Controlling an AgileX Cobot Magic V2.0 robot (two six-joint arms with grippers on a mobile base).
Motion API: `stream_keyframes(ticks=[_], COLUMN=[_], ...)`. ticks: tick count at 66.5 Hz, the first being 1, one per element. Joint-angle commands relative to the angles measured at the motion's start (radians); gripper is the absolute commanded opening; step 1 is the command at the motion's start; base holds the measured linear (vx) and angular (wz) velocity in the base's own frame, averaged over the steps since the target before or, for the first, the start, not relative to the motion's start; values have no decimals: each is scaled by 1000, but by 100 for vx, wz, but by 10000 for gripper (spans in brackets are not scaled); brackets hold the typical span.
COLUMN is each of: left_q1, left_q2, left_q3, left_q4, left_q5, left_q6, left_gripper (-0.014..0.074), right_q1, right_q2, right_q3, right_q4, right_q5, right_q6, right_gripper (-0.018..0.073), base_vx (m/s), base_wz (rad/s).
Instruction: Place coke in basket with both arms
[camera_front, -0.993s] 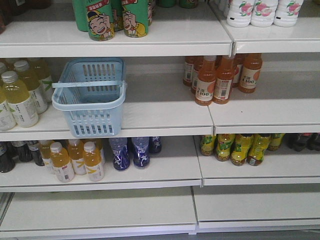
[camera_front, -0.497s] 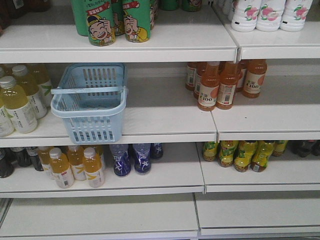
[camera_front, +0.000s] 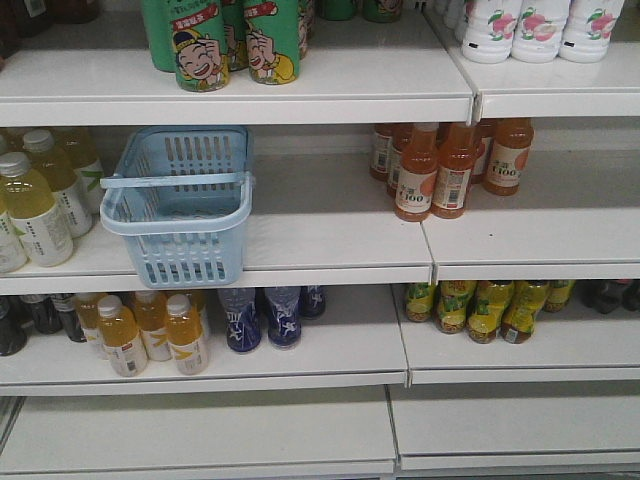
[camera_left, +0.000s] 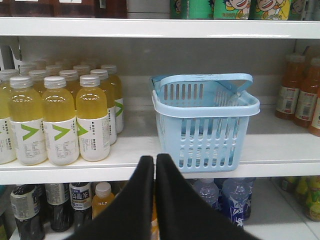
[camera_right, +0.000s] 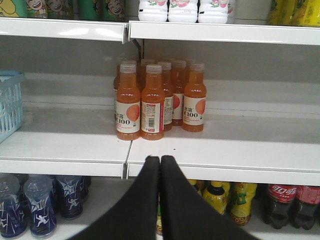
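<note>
Shelves sit lower in the front view than a second ago; the stock itself has not shifted. Left fingers are clenched and empty, low before the basket on the middle shelf. Right fingers are also clenched and empty, facing orange bottles. The coke shows in the right wrist view. I judge it light, smooth and easily dented: grip mid-body, gently.

Jaws pressed together, orange bottles on shelf

front: far, faces shelves | left wrist: near basket | right wrist: near orange bottles | all three share basket
</note>
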Motion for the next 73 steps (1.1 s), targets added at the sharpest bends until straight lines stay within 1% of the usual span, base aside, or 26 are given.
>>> stream_keyframes(ticks=[1, 40, 42, 45, 50, 53, 55, 58, 61, 67, 73], left_q1=[-4, -4, -4, -4, -4, -4, -4, -4, -4, -4, -4], left_q2=[-21, -21, -21, -21, -17, -7, 10, 46, 94, 218, 365], left_q3=[-33, -33, -33, -33, -40, -64, -91, -130, -186, -285, -388], left_q4=[0, 0, 8, 20, 18, 17, 17, 21, 21, 21, 21], left_q5=[-80, -87, -101, -161, -262, -273, -255, -218, -188, -165, -166], left_q6=[-3, -3, 0, 0, -42, -73, -94, -97, -79, -12, -4], left_gripper=[-6, -6, -6, -6, -6, -6, -6, -6, -6, -6, -6], right_q1=[-6, -6, -6, -6, -6, -6, -6, -6, -6, -6, -6], right_q2=[-13, -13, -13, -13, -13, -13, -13, -13, -13, -13, -13], right_q3=[8, 8, 8, 8, 8, 8, 8, 8, 8, 8, 8], right_q4=[-4, -4, -4, -4, -4, -4, -4, -4, -4, -4, -4], right_q5=[-72, -72, -72, -72, -72, -72, -72, -72, -72, -72, -72], right_q6=[-1, -1, -1, -1, -1, -1, -1, -1, -1, -1, -1], right_gripper=[-10, -10, -10, -10, -10, -10, -10, -10, -10, -10, -10], base_vx=[0, 0, 0, 0, 0, 0, 0, 0, 0, 0, 0], base_wz=[0, 0, 0, 0, 0, 0, 0, 0, 0, 0, 0])
